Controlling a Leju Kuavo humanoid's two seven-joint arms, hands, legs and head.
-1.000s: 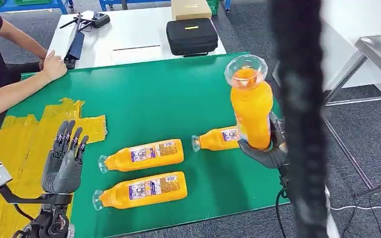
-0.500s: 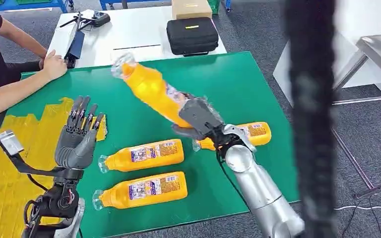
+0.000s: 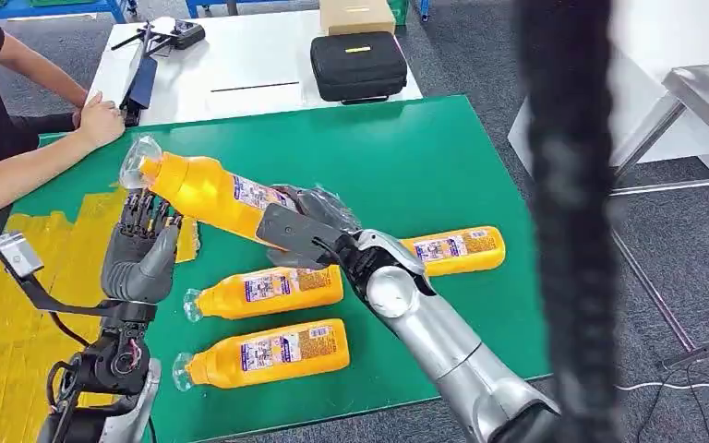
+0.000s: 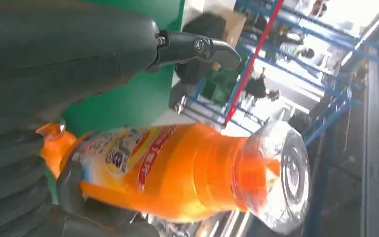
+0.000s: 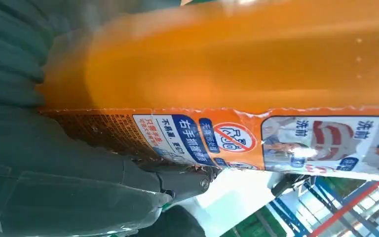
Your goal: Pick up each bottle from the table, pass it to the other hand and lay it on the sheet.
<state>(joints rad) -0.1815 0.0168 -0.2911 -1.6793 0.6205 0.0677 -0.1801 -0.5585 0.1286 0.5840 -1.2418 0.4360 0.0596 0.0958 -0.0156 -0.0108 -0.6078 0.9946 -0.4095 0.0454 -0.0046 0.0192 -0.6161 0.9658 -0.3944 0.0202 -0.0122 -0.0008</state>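
Note:
My right hand (image 3: 300, 231) grips an orange bottle (image 3: 208, 194) by its lower half and holds it tilted in the air, clear cap end toward the left. The neck hangs just above the raised fingertips of my left hand (image 3: 140, 258), whose fingers are apart. In the left wrist view the bottle (image 4: 177, 173) lies between the thumb (image 4: 197, 47) and the dark fingers, which are not closed on it. Its label (image 5: 251, 138) shows up close in the right wrist view. Three more orange bottles (image 3: 268, 288) (image 3: 268, 353) (image 3: 452, 249) lie on the green table (image 3: 378, 157). The yellow sheet (image 3: 18, 305) lies at the left.
A person's arm (image 3: 28, 157) rests on the table's far left corner. Behind stands a white table (image 3: 240, 65) with a black case (image 3: 357, 66) and a cardboard box (image 3: 355, 16). A dark blurred upright bar (image 3: 568, 231) crosses the right side.
My right arm swung the bottle from upright at the table's right across to the left, tipping it toward my left hand. My left hand rose and moved slightly right to meet it.

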